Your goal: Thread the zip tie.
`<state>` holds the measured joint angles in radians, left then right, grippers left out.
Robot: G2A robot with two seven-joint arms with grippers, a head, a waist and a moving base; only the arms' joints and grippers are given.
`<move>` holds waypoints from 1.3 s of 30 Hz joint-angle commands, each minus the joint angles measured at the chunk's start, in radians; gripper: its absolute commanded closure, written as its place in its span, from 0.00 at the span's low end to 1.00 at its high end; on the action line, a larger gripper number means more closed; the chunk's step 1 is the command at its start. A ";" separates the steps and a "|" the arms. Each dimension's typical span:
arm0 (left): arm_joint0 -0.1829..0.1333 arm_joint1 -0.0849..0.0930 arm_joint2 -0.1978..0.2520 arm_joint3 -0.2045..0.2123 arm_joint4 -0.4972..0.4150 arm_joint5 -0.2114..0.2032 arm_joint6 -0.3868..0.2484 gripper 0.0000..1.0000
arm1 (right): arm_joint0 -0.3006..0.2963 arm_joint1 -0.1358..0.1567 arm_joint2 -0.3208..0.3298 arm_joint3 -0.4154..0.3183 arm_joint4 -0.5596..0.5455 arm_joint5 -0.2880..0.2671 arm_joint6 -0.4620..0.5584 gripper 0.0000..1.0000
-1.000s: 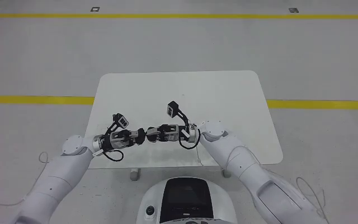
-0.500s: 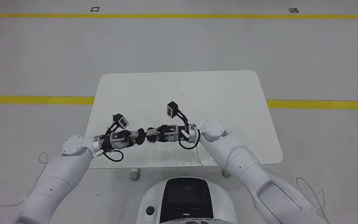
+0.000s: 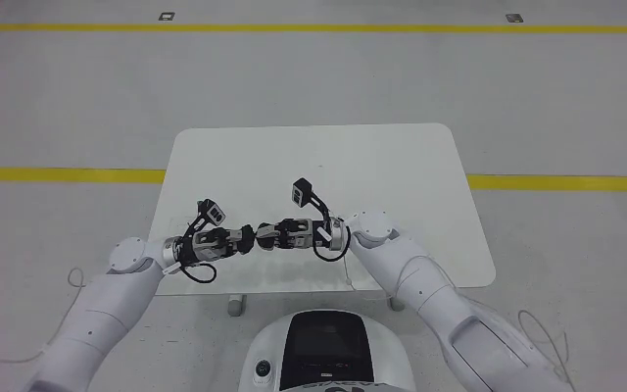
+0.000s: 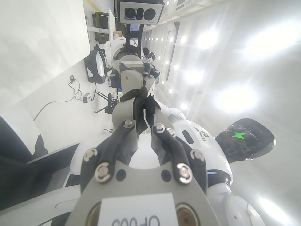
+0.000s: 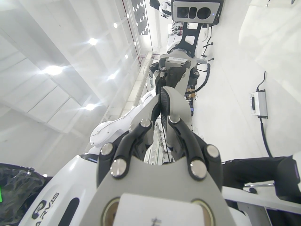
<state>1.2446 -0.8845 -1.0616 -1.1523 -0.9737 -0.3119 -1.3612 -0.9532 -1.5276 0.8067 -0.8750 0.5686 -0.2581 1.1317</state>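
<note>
From above: both arms meet over the surface (image 3: 392,167), on the half nearest the robot, a bit toward the surface's left edge. The left end effector (image 3: 247,235) & right end effector (image 3: 271,235) sit tip to tip, held up off the top. The zip tie is too small to pick out from here.

Left wrist cam: the zip tie (image 4: 139,112) shows as a dark strip pinched btwn the left end effector's closed fingers (image 4: 122,111). It runs on to the tip of the right end effector opposite, where it bunches into a loop or kink. Can't tell which bit is head & which is tail.

Right wrist cam: the right end effector (image 5: 161,96) is clamped tight, ribbed pads (image 5: 165,102) pressed together. I take it the tie's other end is in there, though the strip itself is hidden. The left end effector faces it, just beyond.

Looks like the feed step, tail into head, prob. not through yet. To do it well:
- Line both wrists up so the tail meets the slot straight.
- Grip close to the tail's end so it won't buckle.
- Push in short, slow strokes.
- Check the toothed side faces the catch, else no lock.
- Loosen neither grip till the tail is through.

The bunched bit is the likely snag.
</note>
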 commanded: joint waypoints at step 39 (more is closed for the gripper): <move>0.007 -0.019 -0.027 0.016 -0.004 0.009 -0.025 0.75 | -0.003 -0.001 0.015 0.025 0.013 0.000 0.036 1.00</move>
<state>1.2514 -0.9029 -1.0878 -1.1373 -0.9773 -0.3031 -1.3853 -0.9563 -1.5282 0.8215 -0.8513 0.5812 -0.2580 1.1657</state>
